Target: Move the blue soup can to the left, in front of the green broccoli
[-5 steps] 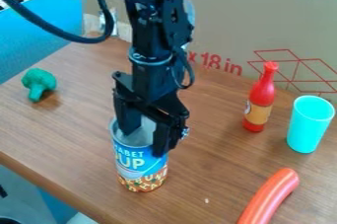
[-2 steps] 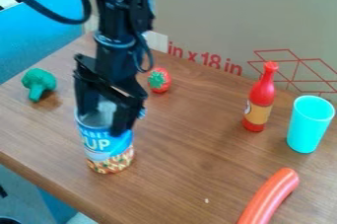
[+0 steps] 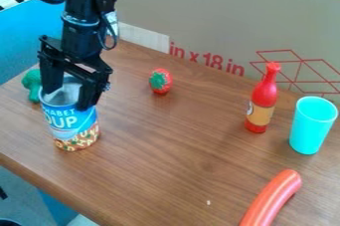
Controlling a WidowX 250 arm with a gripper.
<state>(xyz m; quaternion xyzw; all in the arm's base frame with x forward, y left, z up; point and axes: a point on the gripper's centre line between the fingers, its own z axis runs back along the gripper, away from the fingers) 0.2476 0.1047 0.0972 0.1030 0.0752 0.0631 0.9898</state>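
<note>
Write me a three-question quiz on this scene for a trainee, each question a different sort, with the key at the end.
1. Multiple choice: What does the gripper hold?
a) orange-red sausage
b) soup can
c) toy strawberry

2. True or false: The green broccoli is partly hidden in the camera view.

3. Short answer: Which upright thing on the table is nearest to the turquoise cup?

Key: 1. b; 2. true; 3. the red bottle.
</note>
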